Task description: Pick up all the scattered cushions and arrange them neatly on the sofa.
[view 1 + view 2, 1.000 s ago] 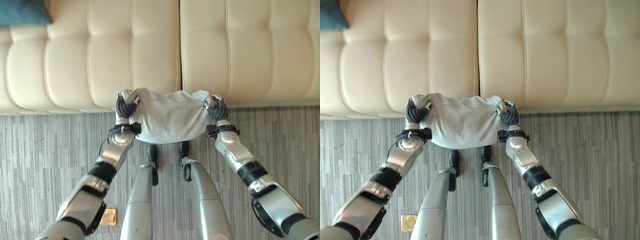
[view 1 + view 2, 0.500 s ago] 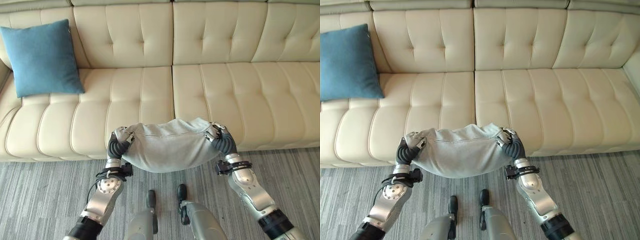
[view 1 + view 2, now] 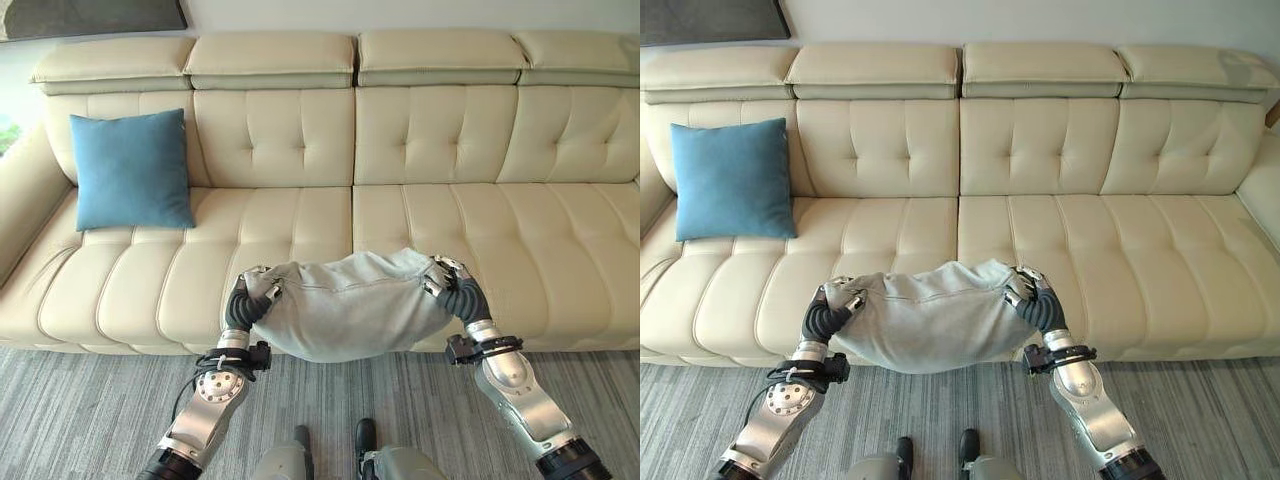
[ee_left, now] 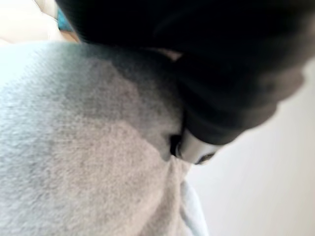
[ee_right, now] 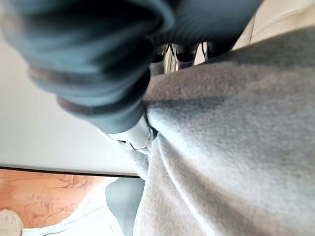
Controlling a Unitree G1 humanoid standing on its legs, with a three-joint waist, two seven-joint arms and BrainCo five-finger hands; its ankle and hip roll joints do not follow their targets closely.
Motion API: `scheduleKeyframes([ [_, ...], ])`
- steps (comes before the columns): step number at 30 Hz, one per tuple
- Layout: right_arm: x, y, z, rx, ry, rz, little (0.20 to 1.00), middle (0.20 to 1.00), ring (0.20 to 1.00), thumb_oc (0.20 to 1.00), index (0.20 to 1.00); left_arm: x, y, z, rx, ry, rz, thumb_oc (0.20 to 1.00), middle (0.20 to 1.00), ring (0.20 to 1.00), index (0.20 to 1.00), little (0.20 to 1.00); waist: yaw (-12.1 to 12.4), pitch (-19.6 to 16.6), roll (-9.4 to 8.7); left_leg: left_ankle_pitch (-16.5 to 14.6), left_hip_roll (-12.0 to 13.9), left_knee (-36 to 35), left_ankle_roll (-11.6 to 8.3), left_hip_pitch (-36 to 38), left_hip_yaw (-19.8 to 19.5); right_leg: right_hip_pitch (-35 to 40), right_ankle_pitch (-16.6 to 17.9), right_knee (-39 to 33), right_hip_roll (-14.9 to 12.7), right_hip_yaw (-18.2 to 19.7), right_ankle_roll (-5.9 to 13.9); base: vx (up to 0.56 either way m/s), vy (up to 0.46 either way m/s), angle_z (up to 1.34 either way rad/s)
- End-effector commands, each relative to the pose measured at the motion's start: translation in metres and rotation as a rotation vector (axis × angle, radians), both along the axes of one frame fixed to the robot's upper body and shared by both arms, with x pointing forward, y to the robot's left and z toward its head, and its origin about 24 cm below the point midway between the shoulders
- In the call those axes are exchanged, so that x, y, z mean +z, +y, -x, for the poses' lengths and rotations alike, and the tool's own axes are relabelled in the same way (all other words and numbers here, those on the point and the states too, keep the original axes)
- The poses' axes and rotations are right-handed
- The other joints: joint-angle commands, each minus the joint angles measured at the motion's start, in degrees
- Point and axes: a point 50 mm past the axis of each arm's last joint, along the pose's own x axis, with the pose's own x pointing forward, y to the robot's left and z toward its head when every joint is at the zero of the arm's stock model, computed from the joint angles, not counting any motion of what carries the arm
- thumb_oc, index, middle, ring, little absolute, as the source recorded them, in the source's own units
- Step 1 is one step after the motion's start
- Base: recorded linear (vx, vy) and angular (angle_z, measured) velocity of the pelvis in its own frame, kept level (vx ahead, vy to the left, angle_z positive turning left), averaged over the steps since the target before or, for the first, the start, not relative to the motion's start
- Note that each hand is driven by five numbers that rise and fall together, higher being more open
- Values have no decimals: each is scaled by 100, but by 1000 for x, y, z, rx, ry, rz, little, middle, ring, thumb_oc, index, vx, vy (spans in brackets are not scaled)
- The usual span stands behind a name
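A long cream sofa point(image 3: 450, 230) stands against a pale wall, with grey striped carpet point(image 3: 90, 410) in front of it. A blue cushion point(image 3: 132, 170) already leans upright against the backrest near the sofa's left end.

I have a grey cushion point(image 3: 345, 305) carried between both hands, in the air over the front edge of the seat, roughly where the two middle seat sections meet. It sags in the middle and hangs clear of the seat.

The left hand point(image 3: 245, 300) has its fingers curled round the cushion's left upper corner. The right hand point(image 3: 455, 290) grips the right upper corner in the same way. In the left wrist view the grey fabric point(image 4: 74, 147) sits tight against the dark cover and a silver finger point(image 4: 194, 147). The right wrist view shows the same cloth point(image 5: 236, 132) pressed close under that hand. These close views are blurred, so I judge the grip mainly from the head views: both hands closed on the cushion.

Step in hand, as I read it: carrying the grey cushion to the sofa for placing. One cushion appears set; this one is not yet down.

The next move calls for reaching both arms forward over the seat together, keeping the cushion level, and standing it against the backrest in line with the blue one. Both hands should let go together, or the soft cushion may slump or tip forward off the seat.
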Motion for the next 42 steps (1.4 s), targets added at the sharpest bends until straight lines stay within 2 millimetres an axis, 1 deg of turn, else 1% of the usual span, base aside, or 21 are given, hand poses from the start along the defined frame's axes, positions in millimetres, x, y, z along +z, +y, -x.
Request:
scheduleKeyframes([
  [1, 52, 36, 5, 175, -269, -104, 200, 200, 200, 200, 200, 28, -24, -5, -135, -156, 3, 200, 200, 200, 200, 200, -26, -367, -171, 81, -84, -421, -169, -366, 164, 444, -500, -109, -25, 268, 668, 154, 33, 10],
  [3, 51, 36, 4, 166, -263, -110, 200, 200, 200, 200, 200, 28, -21, -3, -123, -156, -5, 200, 200, 200, 200, 200, 83, -379, -156, 323, -237, -671, -174, -572, 200, 576, -565, -144, 97, 388, 674, 184, 32, 5],
  [5, 50, 35, 3, 155, -258, -112, 200, 200, 200, 200, 200, 25, -18, -1, -110, -145, -10, 200, 200, 200, 200, 200, 188, -396, -144, 546, -290, -862, -185, -666, 300, 758, -626, -171, 212, 519, 662, 231, 35, -26],
  [8, 48, 35, 2, 146, -245, -128, 200, 200, 200, 200, 200, 23, -16, 1, -96, -137, -1, 200, 200, 200, 200, 200, 318, -426, -127, 675, -343, -884, -160, -826, 404, 1049, -709, -216, 297, 733, 664, 264, 86, -57],
  [9, 47, 36, 2, 156, -241, -133, 200, 200, 200, 200, 200, 22, -14, 2, -93, -134, -1, 200, 200, 200, 200, 200, 351, -452, -109, 640, -318, -958, -115, -734, 397, 1100, -763, -159, 309, 818, 674, 301, 146, -66],
  [12, 45, 40, 2, 180, -224, -149, 200, 200, 200, 200, 200, 20, -10, 7, -86, -124, 9, 200, 200, 200, 200, 200, 417, -539, -165, 499, -371, -864, 42, -544, 368, 1232, -819, 65, 127, 1004, 807, 320, 181, -83],
  [13, 43, 46, 1, 208, -211, -162, 200, 200, 200, 200, 200, 20, -6, 7, -76, -121, 4, 200, 200, 200, 200, 200, 496, -578, -204, 302, -358, -754, 150, -420, 492, 1187, -829, 344, -43, 1065, 937, 321, 223, -65],
  [15, 46, 52, 0, 235, -219, -171, 200, 200, 200, 200, 200, 20, -4, 8, -78, -119, -1, 200, 200, 200, 200, 200, 533, -549, -199, 153, -367, -665, 275, -283, 565, 961, -599, 963, -215, 1089, 1111, 250, 180, -59],
  [16, 49, 56, -1, 255, -237, -171, 200, 200, 200, 200, 200, 24, -1, 6, -73, -136, -26, 200, 200, 200, 200, 200, 524, -517, -164, -53, -395, -597, 370, -122, 592, 698, -344, 1369, -373, 963, 1298, 144, 92, -65],
  [17, 49, 57, -1, 255, -237, -171, 200, 200, 200, 200, 200, 24, -1, 6, -73, -136, -26, 200, 200, 200, 200, 200, 521, -514, -166, -57, -398, -594, 371, -120, 590, 702, -348, 1370, -376, 960, 1299, 179, 96, -41],
  [18, 53, 59, -2, 274, -253, -161, 200, 200, 200, 200, 200, 25, -1, 5, -74, -147, -30, 200, 200, 200, 200, 200, 489, -521, -102, -150, -427, -706, 387, 84, 577, 523, -292, 1135, -522, 762, 1246, 116, 34, 12],
  [21, 59, 63, -4, 303, -275, -157, 200, 200, 200, 200, 200, 29, -1, 4, -79, -163, -21, 200, 200, 200, 200, 200, 427, -492, 45, -249, -354, -889, 375, 334, 487, 58, -282, 819, -588, 566, 1186, 134, -13, -16],
  [24, 61, 65, -6, 317, -281, -148, 200, 200, 200, 200, 200, 30, -3, 2, -81, -167, -14, 200, 200, 200, 200, 200, 298, -383, 99, -355, -353, -982, 349, 609, 336, -368, 9, 467, -677, 591, 1235, 154, -73, -9],
  [27, 60, 67, -6, 323, -283, -134, 200, 200, 200, 200, 200, 31, -6, 0, -78, -181, -8, 200, 200, 200, 200, 200, 197, -245, 100, -512, -361, -966, 254, 902, 192, -608, 301, 117, -777, 588, 1322, 175, -139, 41],
  [28, 58, 67, -7, 314, -281, -118, 200, 200, 200, 200, 200, 30, -8, -1, -74, -182, -7, 200, 200, 200, 200, 200, 151, -221, 94, -561, -355, -945, 222, 963, 160, -691, 321, 146, -784, 603, 1339, 178, -176, 22],
  [30, 57, 64, -4, 315, -276, -140, 200, 200, 200, 200, 200, 28, -10, 0, -101, -170, -10, 200, 200, 200, 200, 200, 144, -283, -35, -720, -407, -735, 147, 964, 64, -456, 399, -5, -832, 638, 1337, 178, -217, 22],
  [31, 58, 64, -4, 318, -279, -143, 200, 200, 200, 200, 200, 27, -10, 0, -103, -167, -4, 200, 200, 200, 200, 200, 161, -317, -45, -737, -382, -680, 114, 979, 38, -398, 417, -13, -832, 593, 1306, 177, -225, 71],
  [33, 58, 63, -3, 316, -278, -143, 200, 200, 200, 200, 200, 26, -10, 1, -99, -162, 7, 200, 200, 200, 200, 200, 143, -378, -23, -731, -325, -687, 67, 1016, -8, -336, 404, -20, -800, 537, 1274, 172, -175, 60],
  [34, 58, 62, -3, 320, -278, -138, 200, 200, 200, 200, 200, 24, -10, 2, -95, -152, 10, 200, 200, 200, 200, 200, 138, -475, 14, -733, -229, -739, -9, 1129, -71, -214, 318, 3, -723, 441, 1213, 213, -175, 38],
  [36, 60, 60, -2, 324, -285, -129, 200, 200, 200, 200, 200, 22, -10, 1, -89, -143, 5, 200, 200, 200, 200, 200, 112, -533, 54, -731, -186, -802, -49, 1209, -127, -102, 221, -3, -678, 339, 1156, 221, -169, 37],
  [42, 71, 66, -10, 341, -325, -95, 200, 200, 200, 200, 200, 28, -14, -12, -61, -174, 6, 200, 200, 200, 200, 200, 42, -609, 160, -592, -26, -1141, -159, 1393, -186, 8, 7, 9, -553, 186, 1030, 111, -79, 12],
])
